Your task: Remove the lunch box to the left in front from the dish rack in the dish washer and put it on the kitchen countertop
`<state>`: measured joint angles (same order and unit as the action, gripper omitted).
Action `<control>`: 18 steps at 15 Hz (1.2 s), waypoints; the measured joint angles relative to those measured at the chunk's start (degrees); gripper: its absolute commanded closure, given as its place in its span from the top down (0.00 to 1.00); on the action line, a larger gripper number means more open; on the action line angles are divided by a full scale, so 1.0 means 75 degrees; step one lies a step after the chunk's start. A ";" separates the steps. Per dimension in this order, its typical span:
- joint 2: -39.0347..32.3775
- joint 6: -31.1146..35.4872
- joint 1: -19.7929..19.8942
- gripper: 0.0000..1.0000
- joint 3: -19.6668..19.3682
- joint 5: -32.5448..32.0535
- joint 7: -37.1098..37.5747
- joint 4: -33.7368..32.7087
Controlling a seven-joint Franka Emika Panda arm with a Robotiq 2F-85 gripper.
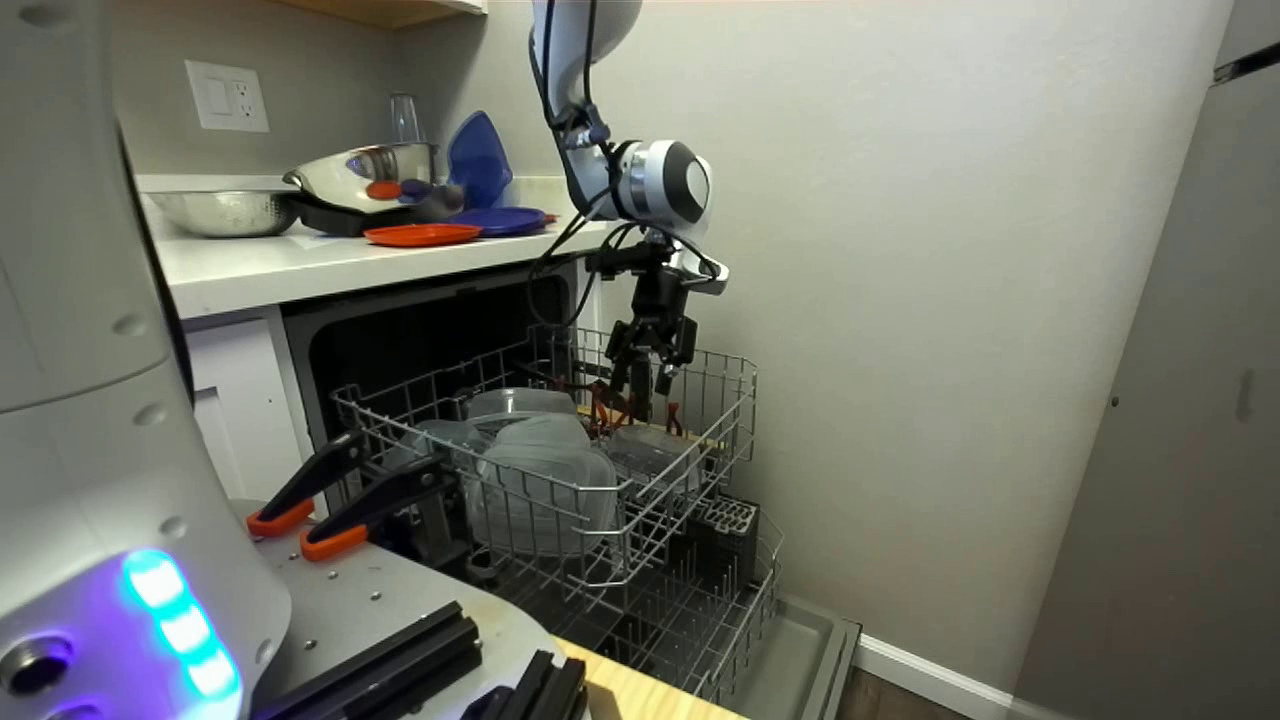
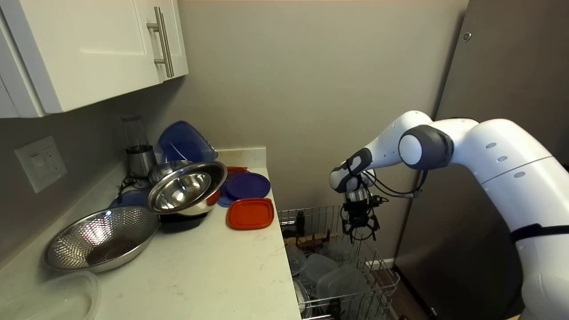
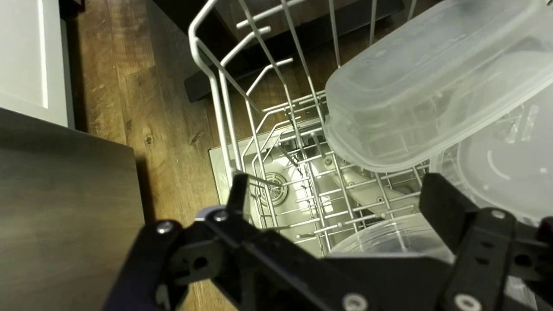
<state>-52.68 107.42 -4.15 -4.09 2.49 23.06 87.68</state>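
Observation:
Several translucent boxes lie in the dish rack point(image 1: 597, 489) of the dish washer point(image 1: 440, 330). A greyish rectangular box point(image 3: 397, 95) with rounded corners lies tilted at upper right in the wrist view and best fits the lunch box, but I cannot be certain; it appears at the rack's near side in an exterior view point(image 1: 545, 500). Another clear box point(image 3: 397, 235) with a curved edge is partly hidden below my gripper point(image 3: 335, 190). My gripper is open, empty and points down over the rack's far front part, apart from the boxes. The kitchen countertop point(image 2: 222, 266) is beside the rack.
On the countertop are a colander point(image 2: 106, 240), steel bowls point(image 2: 186, 189), a red lid point(image 2: 251, 214), a blue lid point(image 2: 248, 186) and a clear tub point(image 2: 58, 298). A wall stands behind the rack. A steel-coloured appliance point(image 2: 471, 213) stands opposite. Wire sides surround the boxes.

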 measured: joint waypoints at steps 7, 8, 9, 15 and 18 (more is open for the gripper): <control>-0.0683 0.0492 -0.0076 1.00 -0.0077 0.0017 0.0913 -0.0782; -0.0733 0.0492 -0.0101 1.00 -0.0089 0.0017 0.0955 -0.0853; -0.0764 0.0492 -0.0120 1.00 -0.0096 0.0017 0.0976 -0.0893; -0.0783 0.0492 -0.0153 1.00 -0.0135 0.0017 0.0986 -0.0923; -0.0783 0.0492 -0.0153 1.00 -0.0140 0.0017 0.0986 -0.0923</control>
<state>-58.55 111.10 -5.30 -5.14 2.61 30.45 80.75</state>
